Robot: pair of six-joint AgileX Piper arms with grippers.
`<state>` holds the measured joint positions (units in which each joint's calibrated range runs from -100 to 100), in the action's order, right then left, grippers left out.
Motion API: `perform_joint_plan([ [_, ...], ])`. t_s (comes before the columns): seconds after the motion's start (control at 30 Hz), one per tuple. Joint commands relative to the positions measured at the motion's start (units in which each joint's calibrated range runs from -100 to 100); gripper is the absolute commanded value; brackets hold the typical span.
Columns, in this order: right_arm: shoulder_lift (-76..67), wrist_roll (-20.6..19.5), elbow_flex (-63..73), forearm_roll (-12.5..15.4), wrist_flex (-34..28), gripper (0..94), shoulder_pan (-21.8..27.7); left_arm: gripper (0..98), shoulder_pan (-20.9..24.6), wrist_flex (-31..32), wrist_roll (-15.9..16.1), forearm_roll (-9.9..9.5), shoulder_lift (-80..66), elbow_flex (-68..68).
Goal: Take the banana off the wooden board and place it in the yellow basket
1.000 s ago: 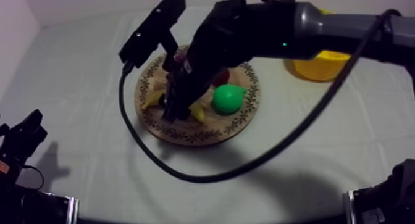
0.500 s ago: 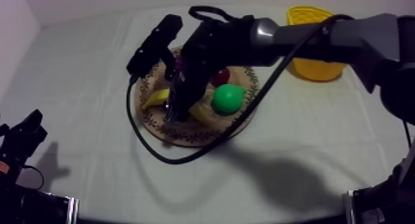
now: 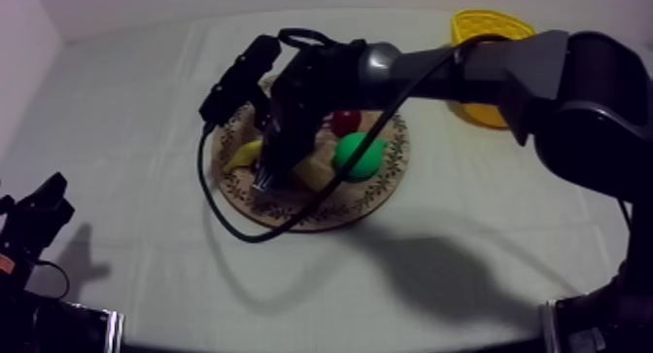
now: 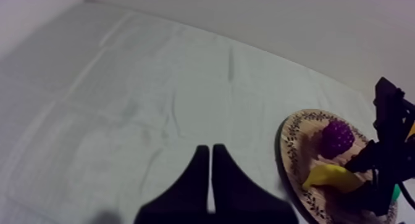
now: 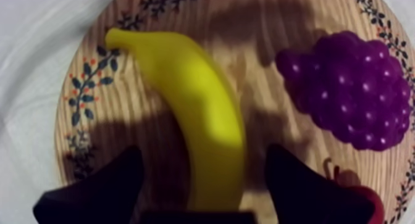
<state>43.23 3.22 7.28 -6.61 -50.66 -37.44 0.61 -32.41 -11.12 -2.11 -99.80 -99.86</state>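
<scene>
The banana (image 5: 197, 115) lies on the wooden board (image 5: 92, 84), directly under the right end effector (image 5: 202, 153), whose fingers are spread wide on either side of it, across its long axis, with nothing gripped yet. The left end effector (image 4: 210, 153) is closed on nothing, well apart over the table (image 4: 123, 84). The straddle is made plain by the right wrist view; the yellow basket (image 3: 486, 26), at the far right, is placed by the top view.

Cloth-covered table (image 3: 126, 114), wooden board (image 3: 321, 213), yellow basket (image 3: 486, 28)
</scene>
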Motion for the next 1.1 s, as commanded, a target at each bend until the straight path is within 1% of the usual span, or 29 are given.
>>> perform_joint_plan([
  [0.0,0.42,0.35,0.66,0.13,0.13,53.7,0.04,0.1,0.0,0.0,0.01,-0.02,-0.03,-0.03],
  [0.13,1.06,1.27,1.64,0.58,0.39,45.3,0.34,0.1,0.0,0.0,-0.01,-0.02,-0.03,-0.03],
  [0.27,1.61,0.68,2.38,0.53,0.71,33.6,0.68,0.1,0.0,0.0,0.0,-0.02,-0.03,-0.03],
  [0.4,2.11,0.44,2.25,0.43,1.51,27.9,0.91,0.1,0.0,0.0,-0.01,-0.02,-0.03,-0.03],
  [0.57,2.58,0.45,0.96,0.17,2.9,25.2,0.81,0.1,0.0,0.0,0.0,-0.02,-0.03,-0.03],
  [0.77,1.91,0.99,0.39,0.89,2.79,25.3,0.7,0.1,0.0,0.0,0.01,-0.02,-0.03,-0.03],
  [0.93,-1.67,2.98,0.27,2.64,-1.35,25.0,0.45,0.1,0.0,0.0,0.01,-0.02,-0.03,-0.03],
  [1.07,-5.65,3.83,1.48,3.32,-6.9,25.4,0.28,0.1,0.0,0.0,0.01,-0.02,-0.03,-0.03],
])
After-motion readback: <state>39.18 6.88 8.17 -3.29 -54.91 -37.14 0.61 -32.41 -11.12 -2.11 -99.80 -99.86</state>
